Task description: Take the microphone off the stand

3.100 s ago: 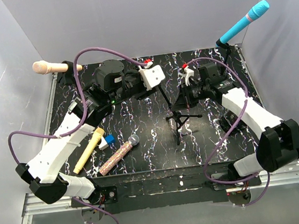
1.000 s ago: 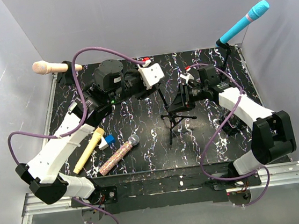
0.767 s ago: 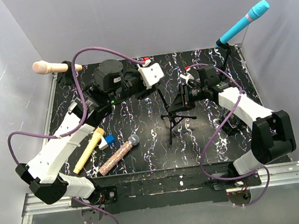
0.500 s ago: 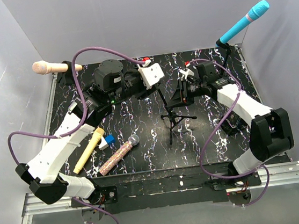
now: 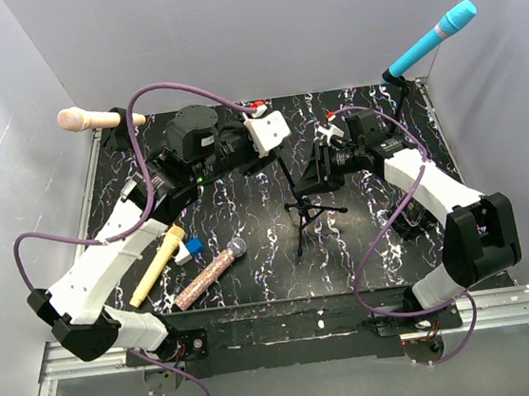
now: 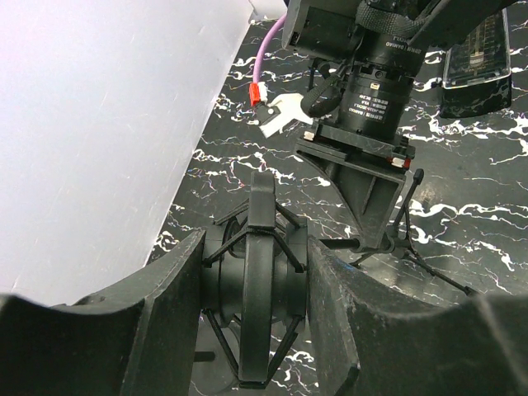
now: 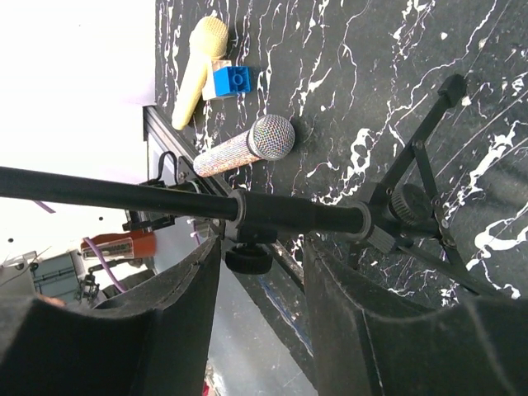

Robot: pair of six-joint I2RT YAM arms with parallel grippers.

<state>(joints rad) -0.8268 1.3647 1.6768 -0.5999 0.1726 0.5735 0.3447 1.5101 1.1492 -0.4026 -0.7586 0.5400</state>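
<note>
Black plastic clip (image 6: 262, 330) at the head of the middle stand (image 5: 309, 210) sits clamped between the fingers of the left gripper (image 6: 256, 243), which presses on both its sides, probably to steady the top. The right gripper (image 7: 262, 247) is lower, at the pole (image 7: 124, 191). Its fingers are parted, the pole crosses just at their tips and the knob (image 7: 247, 259) sits loose in the gap, so it brackets the pole without squeezing. As far as these views show, the clip holds nothing. A beige microphone (image 5: 79, 118) is mounted on the back-left stand (image 5: 118, 119) and a turquoise microphone (image 5: 437, 33) on the back-right stand (image 5: 392, 76), both out of the arms' way. A yellow microphone (image 5: 158, 266) and a glittery microphone (image 5: 211, 273) lie flat on the table (image 5: 246, 200) near the left arm, with a blue and a whitish block (image 5: 195, 248) just beside the yellow one. That makes four microphones, three stands, two blocks and two grippers. I cannot tell which microphone the task means; likely one of the mounted pair.
</note>
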